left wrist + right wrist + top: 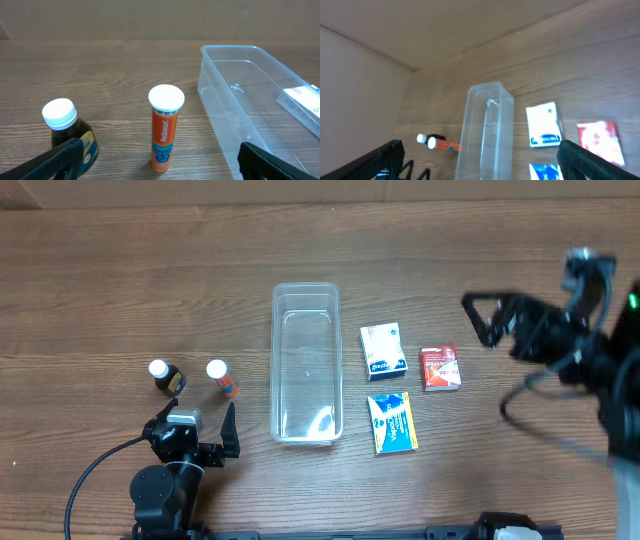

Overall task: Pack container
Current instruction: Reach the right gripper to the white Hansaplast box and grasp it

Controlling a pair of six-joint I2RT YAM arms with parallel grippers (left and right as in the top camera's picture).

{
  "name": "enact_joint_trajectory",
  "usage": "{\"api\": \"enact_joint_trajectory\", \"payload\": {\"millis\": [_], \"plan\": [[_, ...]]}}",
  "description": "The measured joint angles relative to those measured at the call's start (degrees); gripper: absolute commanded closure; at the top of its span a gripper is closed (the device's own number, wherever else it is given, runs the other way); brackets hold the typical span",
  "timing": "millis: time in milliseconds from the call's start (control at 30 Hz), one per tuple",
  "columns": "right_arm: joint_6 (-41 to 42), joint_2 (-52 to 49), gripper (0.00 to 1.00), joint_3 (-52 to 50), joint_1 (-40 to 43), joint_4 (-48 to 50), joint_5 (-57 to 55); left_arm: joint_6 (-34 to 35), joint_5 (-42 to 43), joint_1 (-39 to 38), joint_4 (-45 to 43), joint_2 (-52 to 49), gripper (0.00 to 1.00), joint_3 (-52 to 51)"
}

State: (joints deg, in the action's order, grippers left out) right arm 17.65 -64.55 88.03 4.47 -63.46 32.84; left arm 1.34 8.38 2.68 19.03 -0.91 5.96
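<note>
We show the empty clear container (305,360) lying between an orange Redoxon tube (222,378) and a white box (383,351); left gripper (197,412) and right gripper (478,320) both gape wide, holding nothing.

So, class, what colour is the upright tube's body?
Mostly orange, blue near the base; the tube shows best in the left wrist view.

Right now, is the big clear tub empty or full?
Empty: the container shows only its bare bottom; the boxes and bottles sit outside it.
</note>
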Motion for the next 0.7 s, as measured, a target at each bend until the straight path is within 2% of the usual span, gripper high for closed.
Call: {"api": "enact_joint_trajectory", "payload": {"millis": [100,333,500,633,700], "plan": [[-0.31,-8.09,0.0,0.87,-3.17,-0.5,-3.76,0.0,0.0,0.0,0.02,0.0,0.0,0.0],[0.35,-34.6,0.0,0.9,-20.79,1.6,-24.3,0.0,0.0,0.0,0.0,0.0,0.0,0.0],[-1.53,-46.45,0.0,0.9,-22.4,5.11,-26.62,0.0,0.0,0.0,0.0,0.0,0.0,0.0],[-2.27,-51.06,0.01,0.9,-23.39,5.27,-27.15,0.0,0.0,0.0,0.02,0.0,0.0,0.0],[-2.45,-52.72,0.05,0.9,-23.65,4.7,-27.12,0.0,0.0,0.0,0.0,0.0,0.0,0.0]]}}
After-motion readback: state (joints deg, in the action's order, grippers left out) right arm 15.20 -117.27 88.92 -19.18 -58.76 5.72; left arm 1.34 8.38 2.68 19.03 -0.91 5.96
